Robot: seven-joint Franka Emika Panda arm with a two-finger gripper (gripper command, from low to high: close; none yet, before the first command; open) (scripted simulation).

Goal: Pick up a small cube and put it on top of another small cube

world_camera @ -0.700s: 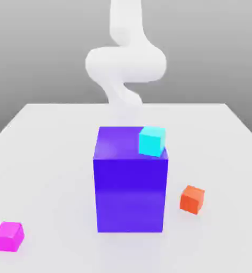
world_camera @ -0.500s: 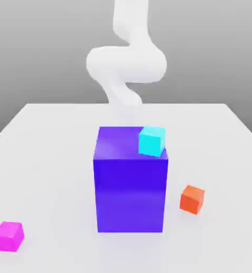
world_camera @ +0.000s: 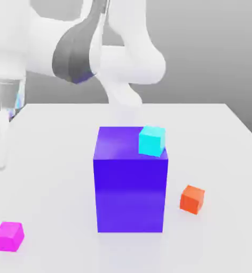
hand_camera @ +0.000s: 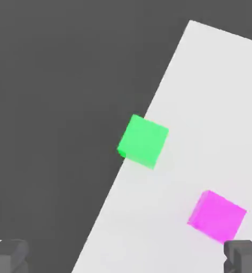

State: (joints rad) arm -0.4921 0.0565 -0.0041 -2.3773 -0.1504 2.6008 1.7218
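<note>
The gripper [hand_camera: 125,256] hangs with fingers spread wide (nothing between them) above the small cube [world_camera: 9,236], which lies near the table's [world_camera: 53,160] front corner on the exterior view's left.

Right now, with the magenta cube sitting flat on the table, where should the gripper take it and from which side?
Probably from straight above, closing on two opposite vertical faces of the magenta cube. It lies flat on the white table with bare surface all round; the green cube at the table's edge sits well apart. The gripper is open; turning the wrist to square the fingers with the cube's faces should help.
</note>
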